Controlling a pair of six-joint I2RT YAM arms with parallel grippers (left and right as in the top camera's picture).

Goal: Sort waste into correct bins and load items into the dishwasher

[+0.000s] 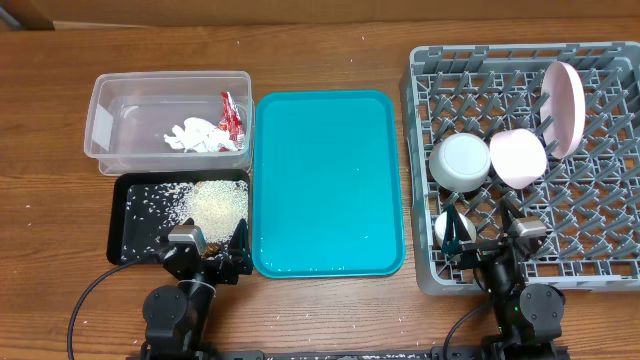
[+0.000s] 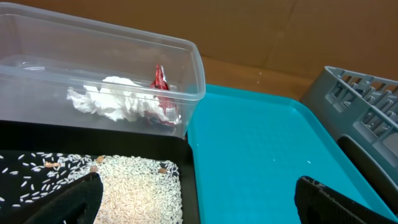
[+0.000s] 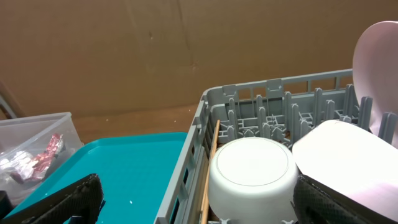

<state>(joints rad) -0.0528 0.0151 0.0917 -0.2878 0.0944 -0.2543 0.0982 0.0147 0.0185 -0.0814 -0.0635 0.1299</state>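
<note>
The clear tub [image 1: 110, 120] holds the white napkin [image 1: 198, 136] and the red wrapper [image 1: 231, 113]; both also show in the left wrist view, napkin [image 2: 112, 102] and wrapper [image 2: 159, 81]. The black tray [image 1: 135, 235] holds beige rice [image 1: 215, 203]. The grey dish rack [image 1: 600, 230] holds the upright plate [image 1: 566, 105], a pink bowl [image 1: 518, 156], a white bowl [image 1: 460, 162] and a small white cup [image 1: 445, 226]. A chopstick [image 3: 208, 174] lies along the rack's left wall. My left gripper [image 1: 205, 250] is open and empty over the black tray's near edge. My right gripper [image 1: 488, 240] is open and empty at the rack's near edge.
The teal serving tray [image 1: 325, 180] lies between the bins and the rack, with a few specks on it. Brown cardboard [image 3: 155, 50] stands behind the table. Both arm bases sit at the table's front edge.
</note>
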